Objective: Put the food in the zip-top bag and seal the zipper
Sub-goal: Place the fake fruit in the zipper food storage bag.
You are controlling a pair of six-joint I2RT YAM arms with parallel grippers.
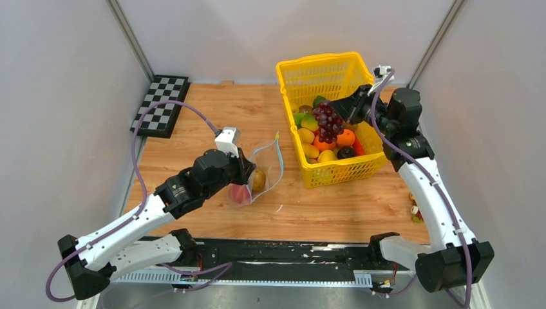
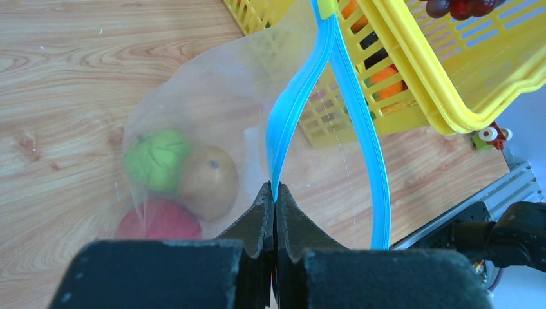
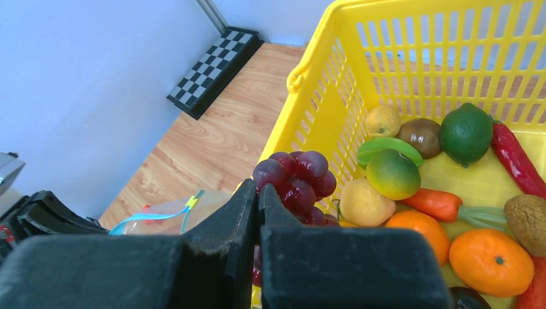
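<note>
The clear zip-top bag (image 1: 261, 174) lies on the wooden table left of the yellow basket, its mouth gaping open. Inside it are a green fruit (image 2: 158, 159), a brown-yellow fruit (image 2: 208, 181) and a red fruit (image 2: 159, 222). My left gripper (image 2: 275, 187) is shut on one lip of the teal-blue zipper (image 2: 290, 116); the other lip (image 2: 367, 148) bows away. My right gripper (image 3: 257, 188) is shut on a bunch of dark red grapes (image 3: 297, 183) and holds it above the basket's left side (image 1: 328, 121). The bag also shows in the right wrist view (image 3: 169, 215).
The yellow mesh basket (image 1: 317, 72) at the back right holds several fruits and vegetables, among them an orange (image 3: 491, 261), a lime (image 3: 466, 133), a carrot (image 3: 438, 203) and a red chilli (image 3: 513, 159). A chequered board (image 1: 161, 105) lies at the back left. A small toy (image 1: 415, 212) lies by the right arm.
</note>
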